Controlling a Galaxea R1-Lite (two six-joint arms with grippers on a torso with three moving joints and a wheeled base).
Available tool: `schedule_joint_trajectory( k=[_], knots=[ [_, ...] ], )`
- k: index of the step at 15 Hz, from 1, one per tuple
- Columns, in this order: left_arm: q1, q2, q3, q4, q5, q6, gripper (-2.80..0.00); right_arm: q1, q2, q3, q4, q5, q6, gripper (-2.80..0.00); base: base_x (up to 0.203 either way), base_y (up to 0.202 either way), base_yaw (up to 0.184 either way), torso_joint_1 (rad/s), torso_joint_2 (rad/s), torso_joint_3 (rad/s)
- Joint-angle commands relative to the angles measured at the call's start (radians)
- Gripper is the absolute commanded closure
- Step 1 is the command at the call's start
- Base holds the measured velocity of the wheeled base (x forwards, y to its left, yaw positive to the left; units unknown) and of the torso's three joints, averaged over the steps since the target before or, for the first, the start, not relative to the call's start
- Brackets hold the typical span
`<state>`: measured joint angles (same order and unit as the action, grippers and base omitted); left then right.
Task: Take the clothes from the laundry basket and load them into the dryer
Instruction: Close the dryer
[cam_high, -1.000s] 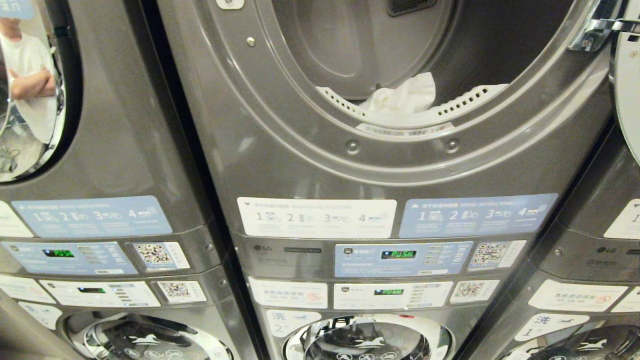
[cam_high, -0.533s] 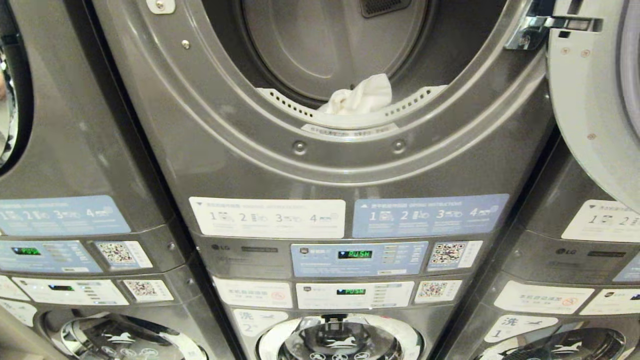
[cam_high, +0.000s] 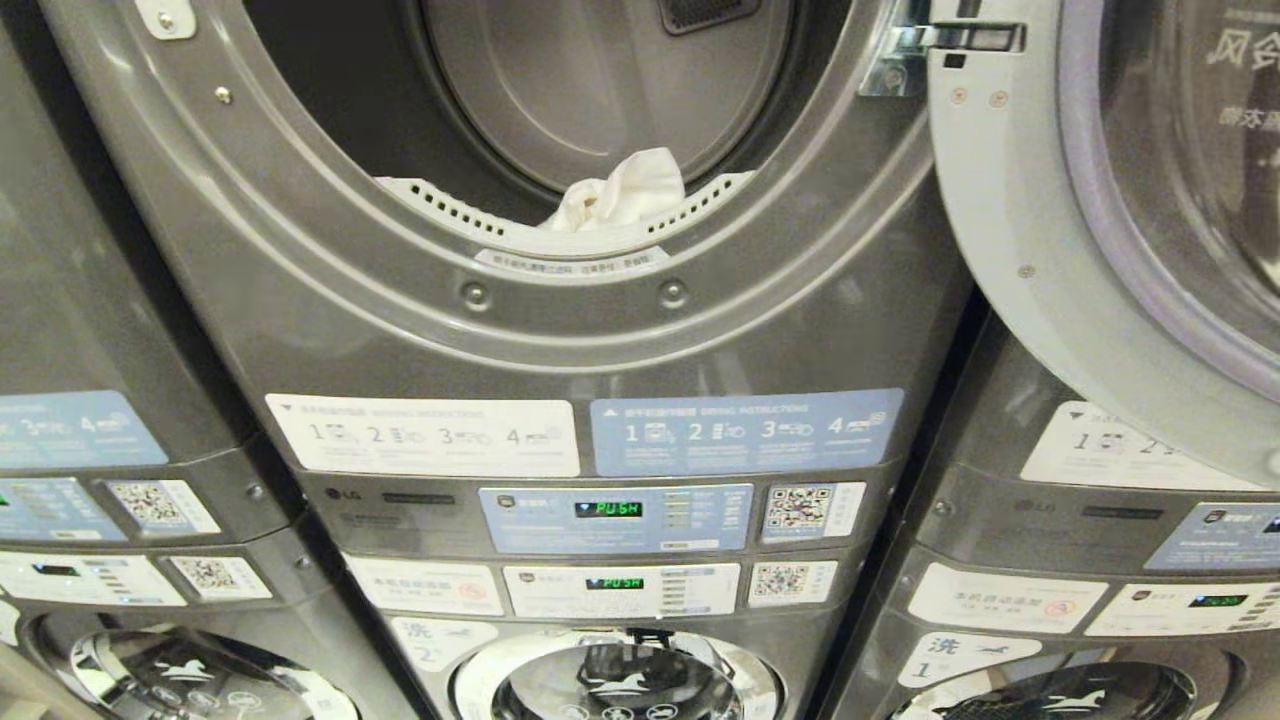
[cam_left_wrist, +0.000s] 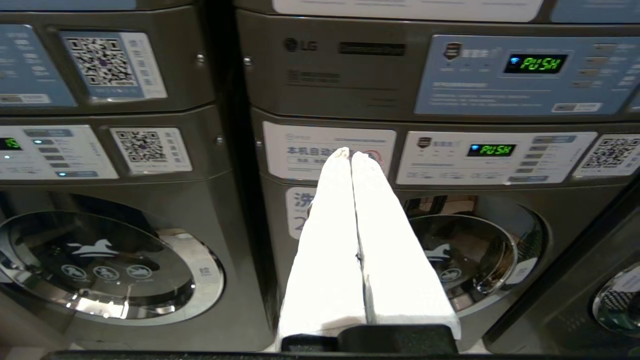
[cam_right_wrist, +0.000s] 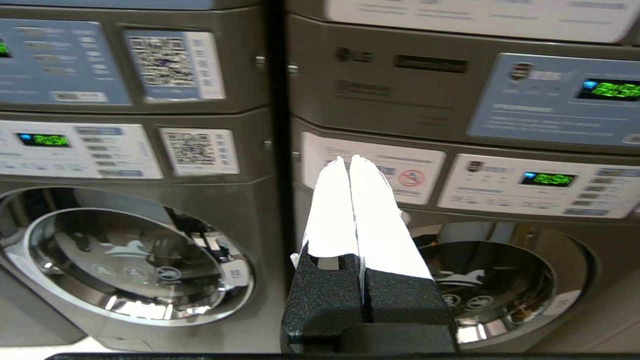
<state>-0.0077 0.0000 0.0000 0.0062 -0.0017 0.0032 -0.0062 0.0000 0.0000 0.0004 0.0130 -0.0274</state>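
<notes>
Though apart from end effectors (cam_left_wrist: 350, 155), cloth (cam_high: 620, 195) in dryer (cam_high: 560, 330).

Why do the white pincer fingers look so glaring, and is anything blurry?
Left wrist view: the left pincer is blown out to flat white. Right wrist view: the right pincer is equally overexposed, and the QR sticker is smeared. Head view: the white cloth in the dryer stays crisp.
</notes>
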Motion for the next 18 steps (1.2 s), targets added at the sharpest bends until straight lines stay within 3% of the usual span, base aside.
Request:
schedule_joint_trajectory(
  k=[1,18],
  knots=[
    [0.0,0.0,0.0,0.0,0.0,0.0,0.0,0.0,0.0,0.0,0.0,0.001,0.0,0.0,0.0,-0.196,0.001,0.009,0.01,0.004],
    [0.0,0.0,0.0,0.0,0.0,-0.002,0.0,0.0,0.002,0.0,0.0,-0.002,0.012,0.0,-0.008,-0.195,0.001,0.002,0.0,0.002]
  ],
)
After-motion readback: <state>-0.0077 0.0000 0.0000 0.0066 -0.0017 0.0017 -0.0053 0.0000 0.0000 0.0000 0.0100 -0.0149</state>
